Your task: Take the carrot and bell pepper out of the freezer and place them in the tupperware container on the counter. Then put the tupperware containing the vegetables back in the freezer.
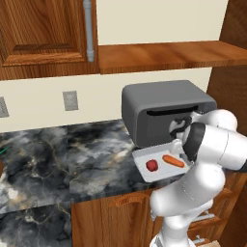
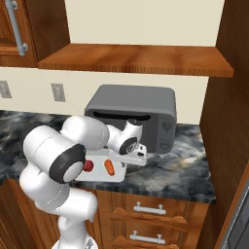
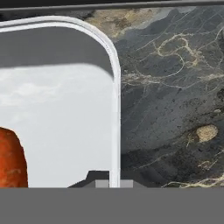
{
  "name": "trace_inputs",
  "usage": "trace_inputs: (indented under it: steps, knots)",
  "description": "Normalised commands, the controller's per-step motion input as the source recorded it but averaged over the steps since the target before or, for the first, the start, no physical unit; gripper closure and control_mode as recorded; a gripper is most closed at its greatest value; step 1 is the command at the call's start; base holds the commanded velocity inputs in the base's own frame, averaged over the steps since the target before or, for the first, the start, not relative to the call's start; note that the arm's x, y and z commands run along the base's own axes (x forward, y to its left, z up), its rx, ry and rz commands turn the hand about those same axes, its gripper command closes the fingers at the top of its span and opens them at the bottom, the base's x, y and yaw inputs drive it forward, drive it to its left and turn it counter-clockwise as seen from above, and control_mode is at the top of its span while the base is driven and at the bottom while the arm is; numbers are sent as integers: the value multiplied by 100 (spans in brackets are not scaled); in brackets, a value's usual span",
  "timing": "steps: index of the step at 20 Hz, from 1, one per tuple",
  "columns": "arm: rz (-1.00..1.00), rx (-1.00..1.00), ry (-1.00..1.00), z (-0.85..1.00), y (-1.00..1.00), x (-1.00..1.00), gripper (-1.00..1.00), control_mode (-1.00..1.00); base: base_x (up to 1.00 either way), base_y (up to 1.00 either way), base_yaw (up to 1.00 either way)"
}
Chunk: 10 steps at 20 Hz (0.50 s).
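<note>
The tupperware container (image 1: 142,167) lies on the counter (image 1: 72,154) in front of the toaster oven. Inside it are the dark-red bell pepper (image 1: 152,165) and the orange carrot (image 1: 173,161), side by side; the right base view also shows the pepper (image 2: 88,166) and the carrot (image 2: 110,167). My gripper (image 2: 136,156) is at the container's right end, shut on its rim. In the hand view the raised rim (image 3: 114,87) runs down between my gripper's (image 3: 113,183) fingertips, with the carrot (image 3: 11,157) at the left edge. Only the edge of the freezer is in view, at the lower right of the right base view.
A dark grey toaster oven (image 1: 164,111) stands right behind the container, under a wooden shelf (image 1: 164,55). A tall wooden panel (image 2: 228,121) bounds the counter on the right. Drawers with silver handles (image 2: 148,210) sit below the counter edge.
</note>
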Motion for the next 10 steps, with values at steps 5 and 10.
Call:
trace_inputs:
  steps: [5, 10]
  knots:
    - [-15, 3, 0, 58, 23, -28, 100, -100, 0, 0, 0]
    - [-5, 7, 3, 74, 12, -54, 100, -100, 0, 0, 0]
